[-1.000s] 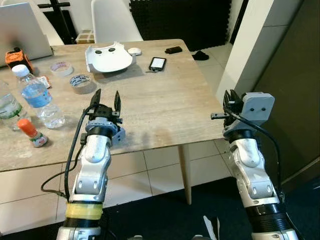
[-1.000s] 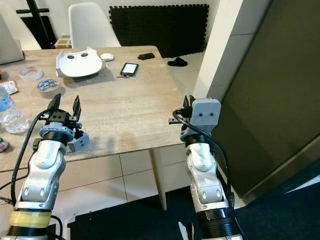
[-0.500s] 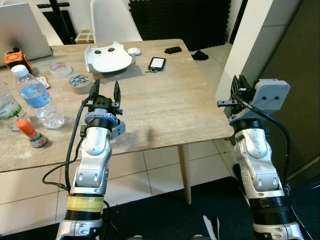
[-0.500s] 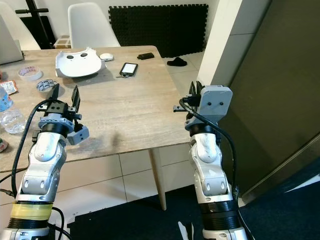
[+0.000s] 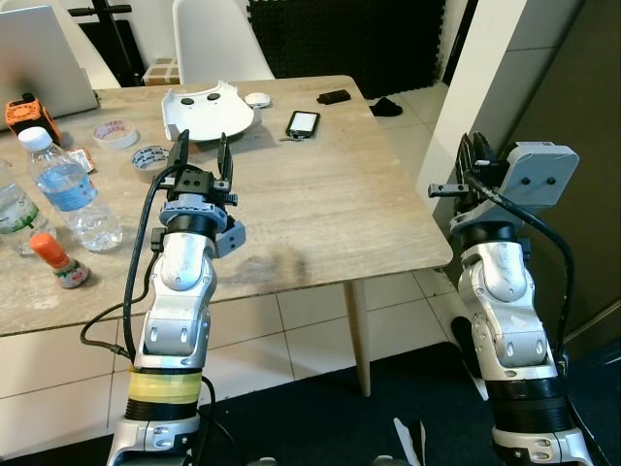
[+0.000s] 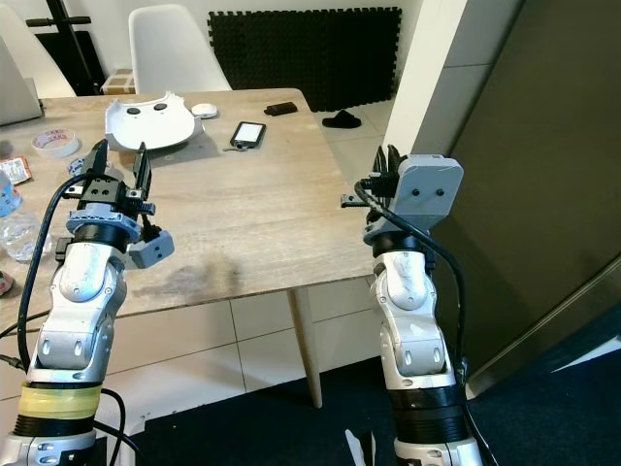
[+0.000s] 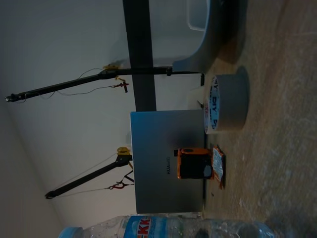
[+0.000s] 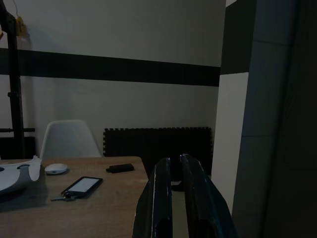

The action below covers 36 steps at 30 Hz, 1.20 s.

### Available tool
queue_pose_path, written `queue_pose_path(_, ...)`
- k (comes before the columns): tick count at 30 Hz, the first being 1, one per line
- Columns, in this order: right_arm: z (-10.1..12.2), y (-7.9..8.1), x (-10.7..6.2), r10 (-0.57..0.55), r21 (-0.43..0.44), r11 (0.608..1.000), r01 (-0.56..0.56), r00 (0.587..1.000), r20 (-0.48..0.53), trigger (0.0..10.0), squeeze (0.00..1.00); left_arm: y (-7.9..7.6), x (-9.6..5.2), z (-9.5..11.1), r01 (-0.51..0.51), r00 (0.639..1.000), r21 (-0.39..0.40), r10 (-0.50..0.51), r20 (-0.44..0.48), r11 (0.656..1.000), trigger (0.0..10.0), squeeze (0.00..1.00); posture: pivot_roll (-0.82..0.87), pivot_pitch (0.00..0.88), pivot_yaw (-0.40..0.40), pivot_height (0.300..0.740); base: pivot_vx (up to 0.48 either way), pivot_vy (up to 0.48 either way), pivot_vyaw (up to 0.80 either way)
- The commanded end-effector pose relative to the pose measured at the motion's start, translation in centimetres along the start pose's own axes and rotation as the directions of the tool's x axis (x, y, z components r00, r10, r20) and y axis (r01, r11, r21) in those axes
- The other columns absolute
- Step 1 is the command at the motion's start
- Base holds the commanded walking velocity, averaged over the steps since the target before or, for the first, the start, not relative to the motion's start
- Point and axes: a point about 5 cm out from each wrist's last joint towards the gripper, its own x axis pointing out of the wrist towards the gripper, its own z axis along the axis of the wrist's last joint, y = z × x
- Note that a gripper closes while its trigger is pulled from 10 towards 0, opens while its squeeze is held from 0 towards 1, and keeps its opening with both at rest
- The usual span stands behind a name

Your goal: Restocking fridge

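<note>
- Water bottle (image 5: 66,189) stands on the wooden table (image 5: 320,204), toward its left end.
- Left gripper (image 5: 199,155) is raised over the table, right of the bottle, fingers spread apart, empty.
- Right gripper (image 8: 181,198) is past the table's right edge, fingers nearly together, empty.

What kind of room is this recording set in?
Probably a home dining or work corner rather than a kitchen proper: a wooden table on a tiled floor holds water bottles, tape rolls, a phone and a laptop, with a white chair behind it. A dark tall panel, possibly the fridge, stands at the right.
</note>
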Motion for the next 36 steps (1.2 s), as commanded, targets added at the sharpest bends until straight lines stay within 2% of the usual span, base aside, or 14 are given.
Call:
queue_pose_path(1, 0.7, -0.4, 0.3, -0.014, -0.002, 1.000, 0.014, 1.000, 0.020, 10.0, 0.00, -0.2, -0.1, 0.3, 0.007, 1.000, -0.020, -0.006, 0.006, 1.000, 10.0, 0.00, 0.03, 0.036, -0.041, 0.740, 0.000, 0.000, 0.00)
queue_pose_path(17, 1.8, -0.2, 0.4, -0.001, -0.009, 1.000, 0.002, 0.998, 0.062, 10.0, 0.00, -0.4, 0.2, 0.8, 0.012, 1.000, -0.030, -0.012, 0.024, 0.999, 10.0, 0.00, 0.03, 0.024, -0.039, 0.740, 0.000, 0.000, 0.00)
queue_pose_path(26, 3.2, -0.1, 0.5, 0.010, 0.001, 1.000, -0.010, 0.994, 0.111, 10.0, 0.00, -0.6, 1.5, 4.2, 0.021, 0.989, -0.052, -0.014, 0.146, 0.998, 10.0, 0.00, 0.03, 0.024, -0.045, 0.740, 0.000, 0.000, 0.00)
queue_pose_path(29, 4.1, 0.4, 0.6, 0.036, 0.009, 0.999, -0.038, 0.989, 0.141, 10.0, 0.00, -0.6, 1.8, 5.4, 0.021, 0.984, -0.079, -0.007, 0.180, 0.997, 10.0, 0.00, 0.03, 0.028, -0.044, 0.740, 0.000, 0.000, 0.00)
queue_pose_path(33, 4.9, 1.0, 0.8, 0.062, 0.031, 0.997, -0.068, 0.983, 0.171, 10.0, 0.00, -0.3, 2.0, 6.1, 0.025, 0.980, -0.090, -0.007, 0.200, 0.996, 10.0, 0.00, 0.04, 0.028, -0.044, 0.740, 0.000, 0.000, 0.00)
queue_pose_path(36, 5.7, 1.9, 0.6, 0.126, 0.047, 0.989, -0.139, 0.971, 0.203, 10.0, 0.00, 0.0, 2.3, 6.6, 0.016, 0.978, -0.123, 0.010, 0.206, 0.992, 10.0, 0.00, 0.03, 0.025, -0.045, 0.740, 0.000, 0.000, 0.00)
